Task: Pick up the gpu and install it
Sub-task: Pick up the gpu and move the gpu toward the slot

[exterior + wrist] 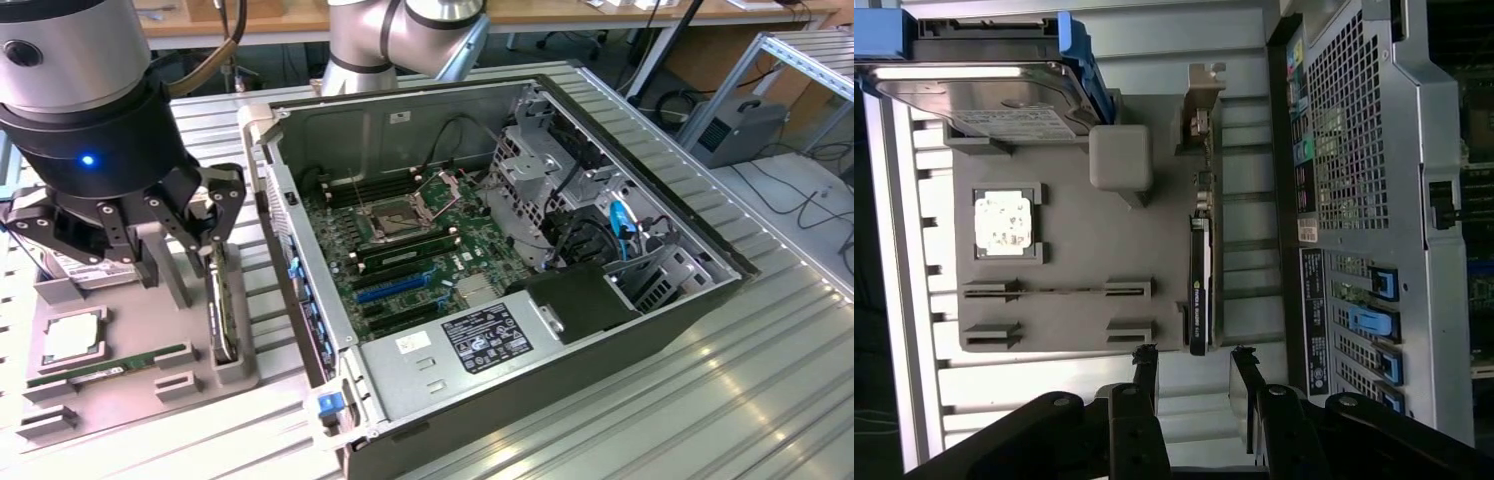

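Both steps are left, we judge: the jaws hang spread over, and apart from, the thin black rectangular gpu card (1198,290) with its silver end bracket, which stands on edge in the grey holder tray (1054,280) on the slatted metal tabletop (747,400). Farther off, the exterior view shows the open grey computer case (574,380) with its blue motherboard slot (390,287) vacant; the wrist view gives its perforated rear panel (1354,130).
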`<control>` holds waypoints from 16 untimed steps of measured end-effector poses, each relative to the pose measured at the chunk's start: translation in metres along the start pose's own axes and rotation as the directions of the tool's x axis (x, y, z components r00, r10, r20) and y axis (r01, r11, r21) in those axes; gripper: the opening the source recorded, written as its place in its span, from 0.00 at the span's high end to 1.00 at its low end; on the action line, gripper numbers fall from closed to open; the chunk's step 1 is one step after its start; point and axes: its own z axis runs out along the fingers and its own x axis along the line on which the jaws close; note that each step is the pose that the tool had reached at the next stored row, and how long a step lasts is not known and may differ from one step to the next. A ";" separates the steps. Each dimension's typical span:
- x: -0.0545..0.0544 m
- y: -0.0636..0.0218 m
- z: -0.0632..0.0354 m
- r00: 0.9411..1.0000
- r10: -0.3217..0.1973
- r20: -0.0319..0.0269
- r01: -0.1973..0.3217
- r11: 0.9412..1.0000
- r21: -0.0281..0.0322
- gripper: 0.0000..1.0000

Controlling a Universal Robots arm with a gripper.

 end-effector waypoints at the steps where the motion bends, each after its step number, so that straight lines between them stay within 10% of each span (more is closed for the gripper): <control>1: 0.000 0.0000 0.0004 1.000 0.000 0.000 0.000 1.000 0.000 0.58; 16: 0.000 -0.0002 0.0064 1.000 0.000 0.000 0.000 1.000 0.000 0.58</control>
